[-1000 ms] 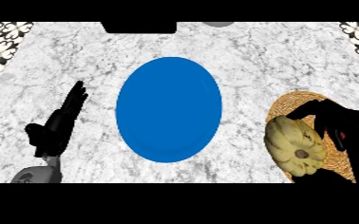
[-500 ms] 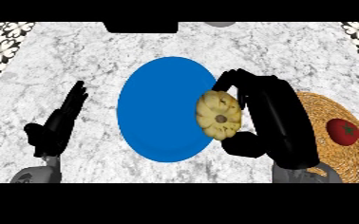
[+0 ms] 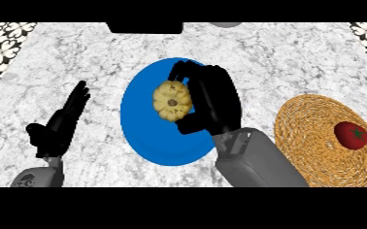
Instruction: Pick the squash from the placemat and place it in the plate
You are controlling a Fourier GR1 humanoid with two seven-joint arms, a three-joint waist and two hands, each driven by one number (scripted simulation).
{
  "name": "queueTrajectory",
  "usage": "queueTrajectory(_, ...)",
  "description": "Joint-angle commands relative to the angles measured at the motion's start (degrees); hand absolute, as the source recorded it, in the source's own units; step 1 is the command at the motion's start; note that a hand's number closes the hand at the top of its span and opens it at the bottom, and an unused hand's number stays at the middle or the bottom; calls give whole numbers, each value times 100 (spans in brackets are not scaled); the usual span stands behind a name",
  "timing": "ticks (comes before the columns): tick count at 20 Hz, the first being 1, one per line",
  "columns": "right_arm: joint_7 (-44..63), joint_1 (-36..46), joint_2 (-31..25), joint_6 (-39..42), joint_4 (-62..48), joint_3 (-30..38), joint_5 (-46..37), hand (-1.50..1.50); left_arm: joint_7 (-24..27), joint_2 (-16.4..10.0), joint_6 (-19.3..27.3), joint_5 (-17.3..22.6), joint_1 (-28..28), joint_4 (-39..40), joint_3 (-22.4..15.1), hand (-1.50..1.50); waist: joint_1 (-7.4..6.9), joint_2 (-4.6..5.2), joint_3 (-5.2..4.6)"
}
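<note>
Crossing the marble counter (image 3: 287,58) to the blue plate (image 3: 147,140), your right hand (image 3: 219,102) is now carrying the squash (image 3: 172,101) over the plate's upper middle.
The plate is becoming the spot you are working at: a second ago the squash was lying on the woven placemat (image 3: 308,121), and half a second ago it was only reaching the plate's right rim. That placemat is sitting well apart at the right. Your right hand is curling fingers and thumb round the squash's right side; whether the squash is touching the plate you cannot tell. Your left hand (image 3: 61,123) is resting spread at the left, fingers up. The small red tomato (image 3: 351,133) is staying alone on the placemat. You are likely nearing the release: lowering, uncurling, and watching that the squash is not rolling rimward.
</note>
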State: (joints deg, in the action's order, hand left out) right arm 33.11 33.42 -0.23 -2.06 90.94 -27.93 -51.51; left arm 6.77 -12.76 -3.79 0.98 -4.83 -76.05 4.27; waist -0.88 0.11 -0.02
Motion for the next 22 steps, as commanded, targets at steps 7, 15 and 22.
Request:
queueTrajectory(7,1011,1137,22,-2464,-2075,-671,1081,-150,-151,-4,-95,20,-24,-84,38,0,-56,5,1)
queueTrajectory(15,583,1223,23,-3472,-2181,-489,2189,-150,340,42,-130,-59,240,92,79,0,-17,3,1)
queueTrajectory(22,-1032,55,-130,-3905,-1235,497,3462,-150,-200,18,-92,14,49,-210,105,0,55,1,14)
